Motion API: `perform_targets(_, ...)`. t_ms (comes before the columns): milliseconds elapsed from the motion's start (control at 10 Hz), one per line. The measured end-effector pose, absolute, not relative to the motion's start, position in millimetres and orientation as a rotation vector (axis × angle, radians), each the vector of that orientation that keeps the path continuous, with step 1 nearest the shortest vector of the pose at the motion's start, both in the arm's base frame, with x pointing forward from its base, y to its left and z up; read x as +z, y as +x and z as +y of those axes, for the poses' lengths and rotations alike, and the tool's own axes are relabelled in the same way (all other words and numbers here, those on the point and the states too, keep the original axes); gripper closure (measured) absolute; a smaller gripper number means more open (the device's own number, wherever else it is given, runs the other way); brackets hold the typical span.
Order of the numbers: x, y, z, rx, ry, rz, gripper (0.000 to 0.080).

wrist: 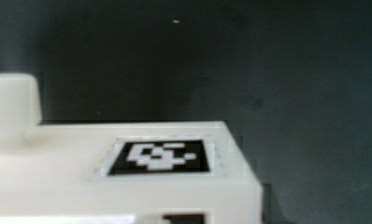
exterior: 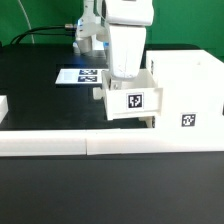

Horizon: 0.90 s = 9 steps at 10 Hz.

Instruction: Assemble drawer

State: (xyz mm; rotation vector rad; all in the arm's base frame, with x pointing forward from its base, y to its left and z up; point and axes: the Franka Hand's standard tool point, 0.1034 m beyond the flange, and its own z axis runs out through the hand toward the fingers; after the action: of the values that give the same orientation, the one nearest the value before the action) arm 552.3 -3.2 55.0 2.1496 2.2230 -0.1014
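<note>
A white drawer tray (exterior: 133, 102) with a square tag on its front sits at the open side of the tall white housing (exterior: 185, 85), touching it and slightly tilted. My gripper (exterior: 125, 82) comes straight down into the tray from above. Its fingers are hidden behind the tray wall, and it seems shut on that wall. In the wrist view the tray's tagged white face (wrist: 165, 158) fills the lower part, with a white block (wrist: 9, 100) beside it. My fingertips do not show there. A second tray is not in view.
The marker board (exterior: 80, 75) lies flat behind the tray, toward the exterior view's left. A long low white border wall (exterior: 90, 146) runs along the front. Another white piece (exterior: 3, 105) shows at the left edge. The table top is black.
</note>
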Motion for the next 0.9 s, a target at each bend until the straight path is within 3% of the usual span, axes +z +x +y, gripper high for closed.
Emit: perform_targets(900,54.3,550.9,10.3,-0.087,2.215,2.158,0.0755)
